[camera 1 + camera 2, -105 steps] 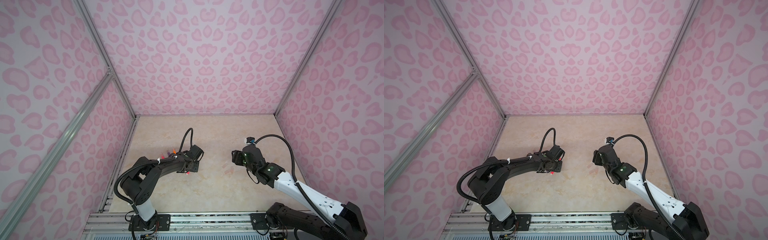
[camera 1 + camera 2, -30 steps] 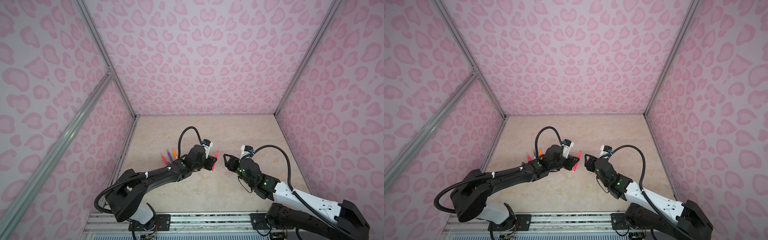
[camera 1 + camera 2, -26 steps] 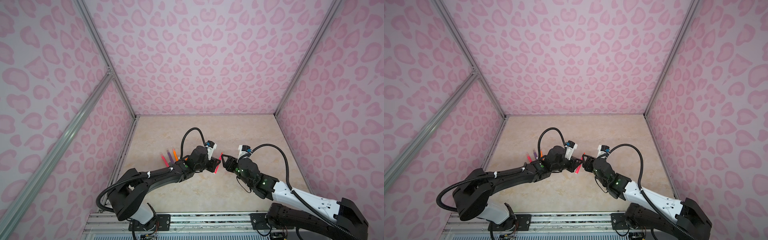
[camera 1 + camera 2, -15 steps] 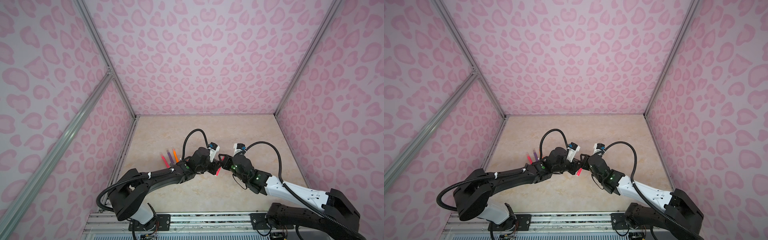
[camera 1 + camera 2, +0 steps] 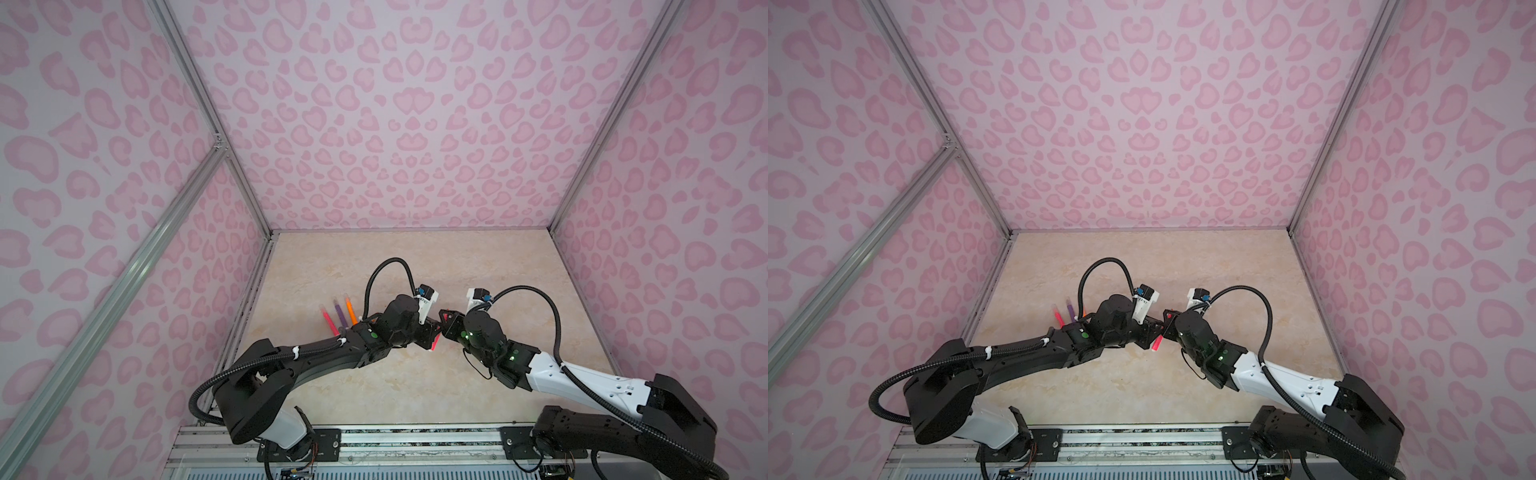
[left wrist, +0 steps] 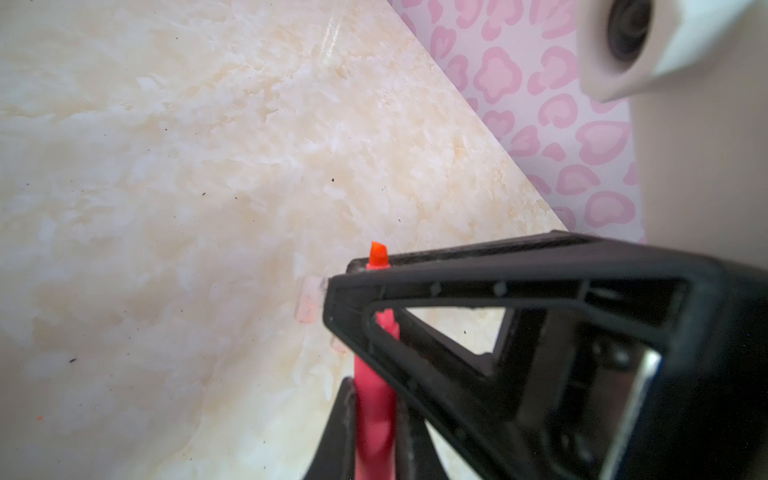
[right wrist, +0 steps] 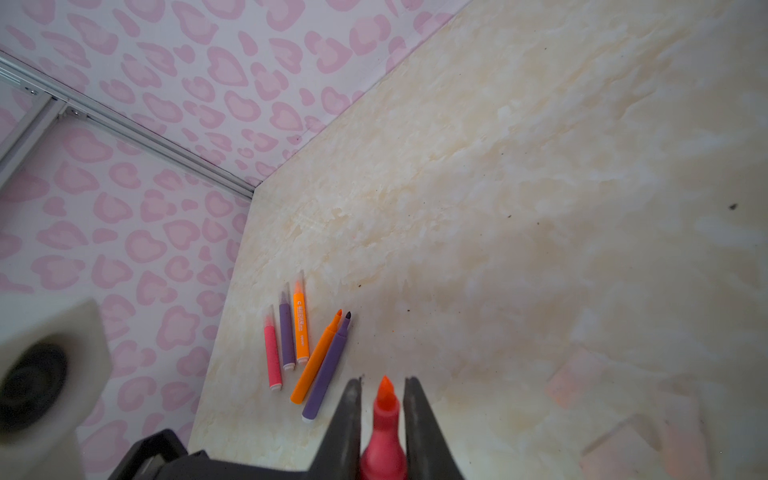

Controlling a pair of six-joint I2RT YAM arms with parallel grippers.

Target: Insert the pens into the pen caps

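Apparent handover: pink-red pen [image 7: 382, 440] held by both tools above the middle of the worktop [image 5: 415, 386]; no cap fitted yet.
The left tool [image 6: 374, 392] is clamped tight on the barrel. The right tool [image 7: 382, 384] has its jaws close against the neck, seemingly in contact, with the bare tip protruding. Recommended: confirm the right grip is firm before the left lets go, keep the barrel straight, and spare the nib. Receptacles: three clear pen caps lie apparently empty on the worktop, beyond the tip. Three pens [image 7: 286, 332] lying parallel appear capped. An orange pen [image 7: 316, 361] and a purple pen [image 7: 328, 370] beside them lie bare-tipped.
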